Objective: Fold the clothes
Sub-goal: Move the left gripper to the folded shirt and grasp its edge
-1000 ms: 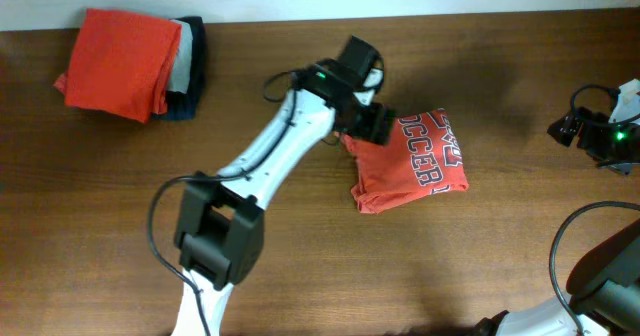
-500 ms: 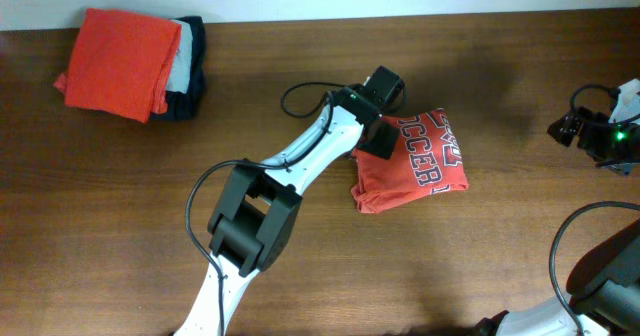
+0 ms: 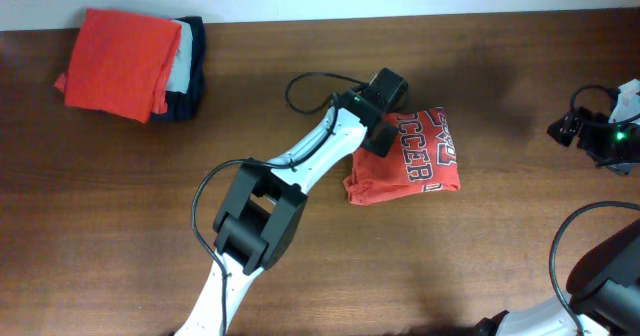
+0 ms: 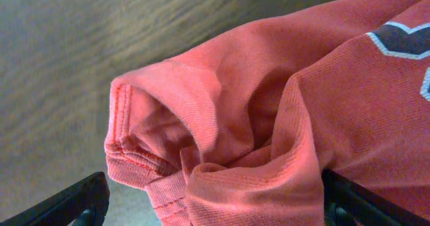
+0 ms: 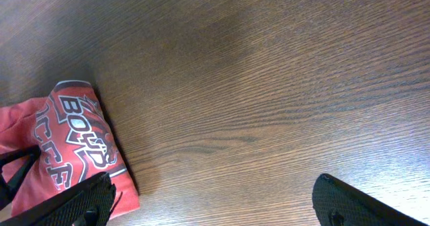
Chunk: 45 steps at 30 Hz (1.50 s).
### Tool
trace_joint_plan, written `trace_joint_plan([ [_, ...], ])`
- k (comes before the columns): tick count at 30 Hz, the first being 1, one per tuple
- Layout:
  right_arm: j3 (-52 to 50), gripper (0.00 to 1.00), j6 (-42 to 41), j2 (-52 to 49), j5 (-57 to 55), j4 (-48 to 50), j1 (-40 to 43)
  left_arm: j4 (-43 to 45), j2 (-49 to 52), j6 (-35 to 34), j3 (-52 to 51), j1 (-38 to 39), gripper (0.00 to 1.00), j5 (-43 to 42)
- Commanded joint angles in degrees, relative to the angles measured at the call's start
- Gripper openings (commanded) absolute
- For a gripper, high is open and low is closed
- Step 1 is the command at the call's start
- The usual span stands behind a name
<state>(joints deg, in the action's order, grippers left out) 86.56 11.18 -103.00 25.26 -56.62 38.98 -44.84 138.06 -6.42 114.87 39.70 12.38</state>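
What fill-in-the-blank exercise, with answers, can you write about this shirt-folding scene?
1. The left gripper stands ____ around a bunched edge of the T-shirt.
2. The T-shirt lies with its lettering facing ____.
3. The right gripper, open above the bare table, holds ____.
Missing words: open; up; nothing.

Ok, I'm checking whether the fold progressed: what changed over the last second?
The left gripper came down onto the edge of the coral-red T-shirt, jaws open, gripping nothing. The shirt's bottom edge drew up and slightly left, leaving it more compact. The open right gripper and the stack of folded garments stayed put.
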Motion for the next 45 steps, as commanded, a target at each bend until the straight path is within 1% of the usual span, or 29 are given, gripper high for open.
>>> trace_joint_plan([
  [1, 0.1, 0.98, 0.4, 0.1, -0.7, 0.0, 0.0, 0.7, 5.4, 5.2, -0.8, -0.4, 0.99, 2.4],
  [15, 0.1, 0.98, 0.4, 0.1, -0.7, 0.0, 0.0, 2.4, 9.5, 5.2, -0.8, -0.4, 0.99, 2.3],
  [17, 0.1, 0.99, 0.4, 0.1, -0.7, 0.0, 0.0, 2.4, 10.3, 5.2, -0.8, -0.4, 0.99, 0.5],
  [19, 0.1, 0.99, 0.4, 0.1, -0.7, 0.0, 0.0, 2.4, 10.5, 5.2, -0.8, -0.5, 0.99, -5.9],
  [22, 0.1, 0.99, 0.4, 0.1, -0.7, 0.0, 0.0, 3.0, 10.5, 5.2, -0.8, -0.5, 0.99, -12.6],
  [31, 0.1, 0.98, 0.4, 0.1, -0.7, 0.0, 0.0, 2.6, 10.5, 5.2, -0.8, -0.5, 0.99, -13.8],
  [35, 0.1, 0.98, 0.4, 0.1, -0.7, 0.0, 0.0, 2.6, 10.8, 5.2, -0.8, -0.4, 0.99, -17.3],
  [37, 0.1, 0.98, 0.4, 0.1, -0.7, 0.0, 0.0, 2.2, 11.4, 5.2, -0.8, -0.4, 0.97, -17.4],
  [38, 0.1, 0.99, 0.4, 0.1, -0.7, 0.0, 0.0, 1.8, 11.8, 5.2, -0.8, -0.4, 0.90, -17.4],
  [39, 0.1, 0.98, 0.4, 0.1, -0.7, 0.0, 0.0, 1.3, 12.2, 5.2, -0.8, -0.4, 0.80, -17.4],
  [40, 0.1, 0.99, 0.4, 0.1, -0.7, 0.0, 0.0, 0.8, 12.7, 5.2, -0.8, -0.4, 0.64, -17.6],
  [41, 0.1, 0.99, 0.4, 0.1, -0.7, 0.0, 0.0, 0.2, 12.9, 5.2, -0.8, -0.4, 0.45, -17.6],
  [42, 0.1, 0.99, 0.4, 0.1, -0.7, 0.0, 0.0, -0.5, 12.9, 5.2, -0.8, -0.4, 0.23, -17.6],
  [43, 0.1, 0.98, 0.4, 0.1, -0.7, 0.0, 0.0, -1.0, 12.9, 5.2, -0.8, -0.4, 0.10, -17.6],
  [44, 0.1, 0.99, 0.4, 0.1, -0.7, 0.0, 0.0, -1.3, 12.7, 5.2, -0.6, -0.4, 0.02, -17.6],
  [45, 0.1, 0.99, 0.4, 0.1, -0.7, 0.0, 0.0, -1.7, 12.5, 5.2, -0.3, -0.4, 0.01, -17.6],
])
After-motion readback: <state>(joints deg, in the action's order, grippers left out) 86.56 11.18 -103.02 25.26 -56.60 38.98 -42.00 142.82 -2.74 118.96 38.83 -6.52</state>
